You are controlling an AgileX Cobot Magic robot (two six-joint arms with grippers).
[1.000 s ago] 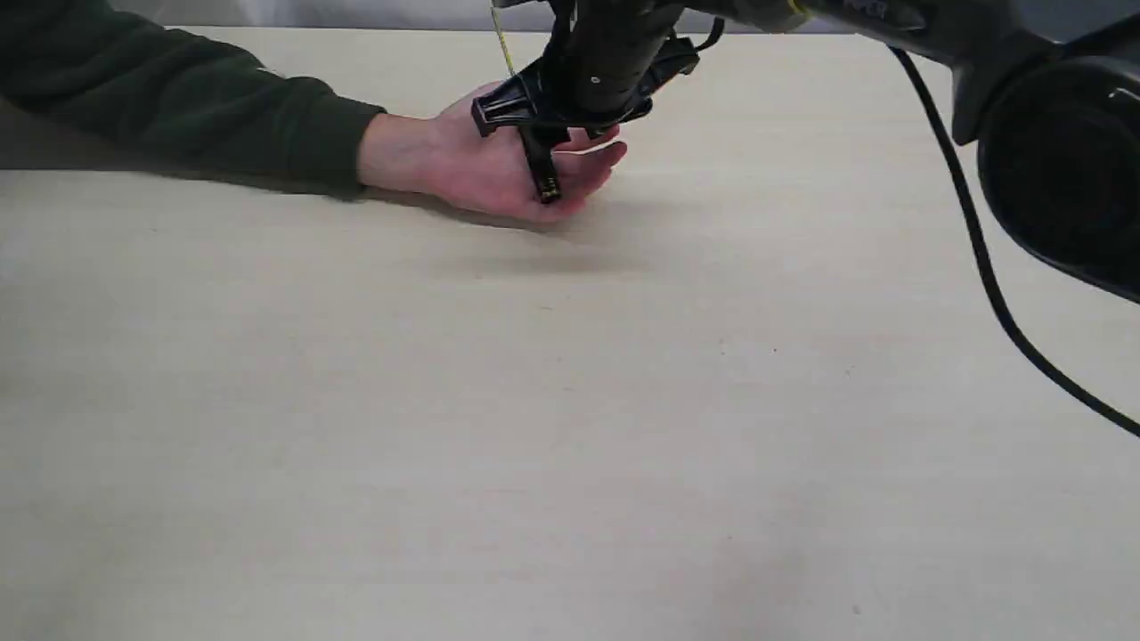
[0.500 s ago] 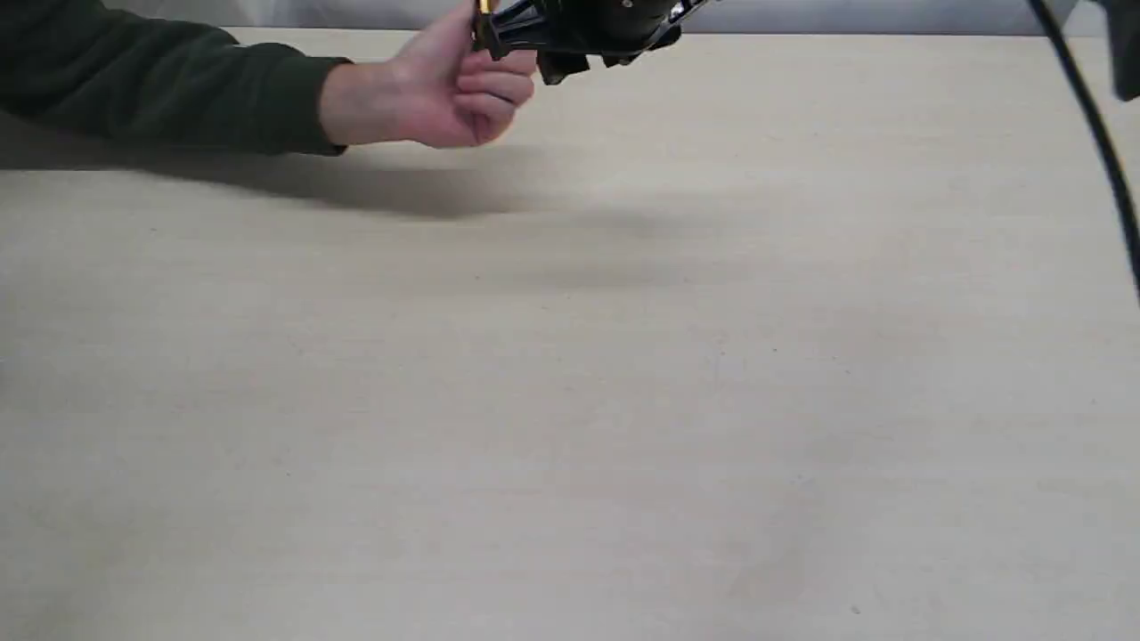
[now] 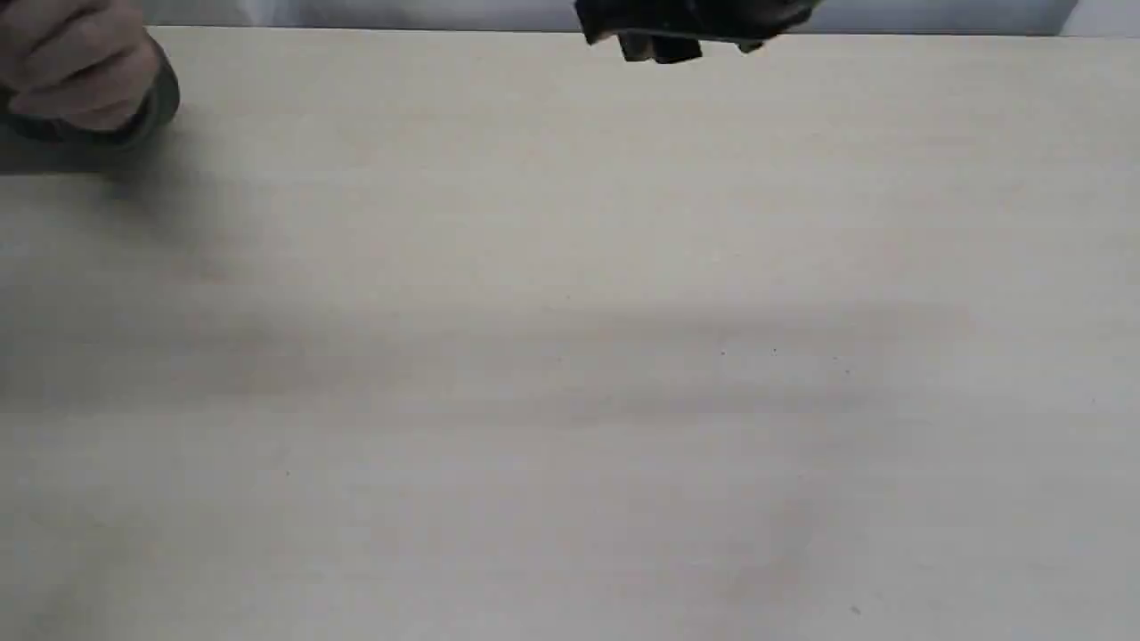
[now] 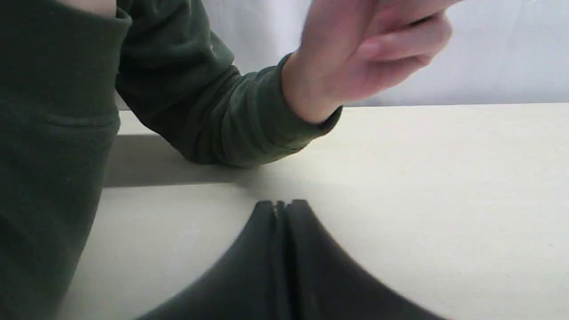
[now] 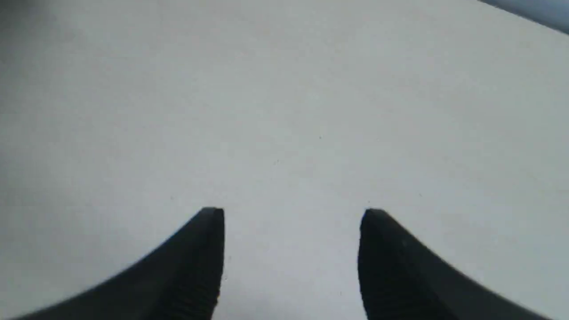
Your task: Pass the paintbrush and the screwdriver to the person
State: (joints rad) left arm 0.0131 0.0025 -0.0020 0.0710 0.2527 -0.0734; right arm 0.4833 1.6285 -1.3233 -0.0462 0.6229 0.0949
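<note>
The person's hand [image 3: 76,67] is curled into a fist at the table's far left corner, blurred. The left wrist view shows the same hand [image 4: 369,58] raised above the table, with its dark green sleeve [image 4: 231,120] below it. No screwdriver or paintbrush shows in any view; whether the fist holds one I cannot tell. My right gripper [image 5: 293,213] is open and empty over bare table; in the exterior view it hangs at the top edge [image 3: 663,44], well right of the hand. My left gripper [image 4: 281,204] is shut with nothing in it, raised over the table near the sleeve.
The pale wooden table [image 3: 570,401] fills the exterior view with nothing lying on it. A second dark green sleeve [image 4: 53,133] fills one side of the left wrist view. A light wall [image 4: 511,53] stands behind the table's far edge.
The person's hand closed and drew back to the far left. My right gripper moved up and to the right, away from the hand.
</note>
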